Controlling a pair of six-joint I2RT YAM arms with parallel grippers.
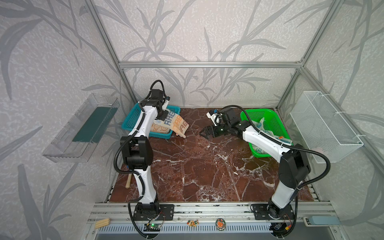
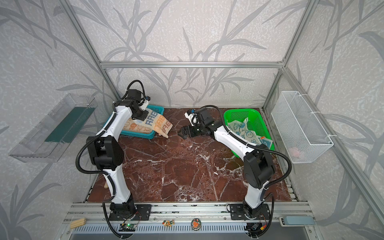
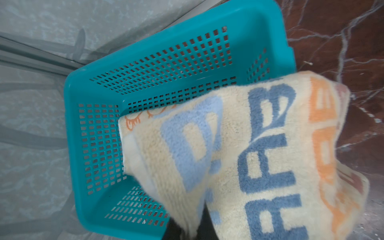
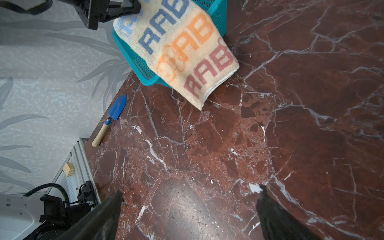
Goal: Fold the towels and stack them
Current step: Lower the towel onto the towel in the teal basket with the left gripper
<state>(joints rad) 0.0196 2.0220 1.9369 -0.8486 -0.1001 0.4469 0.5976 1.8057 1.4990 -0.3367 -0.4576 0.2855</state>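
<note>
Right pincer (image 4: pixel 190 190) apart above table (image 4: pixel 291 124), left pincer (image 4: pixel 133 8) clamped on towel (image 4: pixel 182 47) lettered "RAB"

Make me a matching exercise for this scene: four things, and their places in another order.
Things:
1. striped terry towel with RABBIT lettering
2. cream terry towel with orange bunnies
3. cream terry towel with blue bunnies
4. blue trowel with wooden handle

Places:
A. in the green plastic basket
B. on the brown marble table
C. in the teal plastic basket
D. gripped by the left end effector, draped over a basket rim

Pairs: 1-D, 2-C, 3-A, 4-B
</note>
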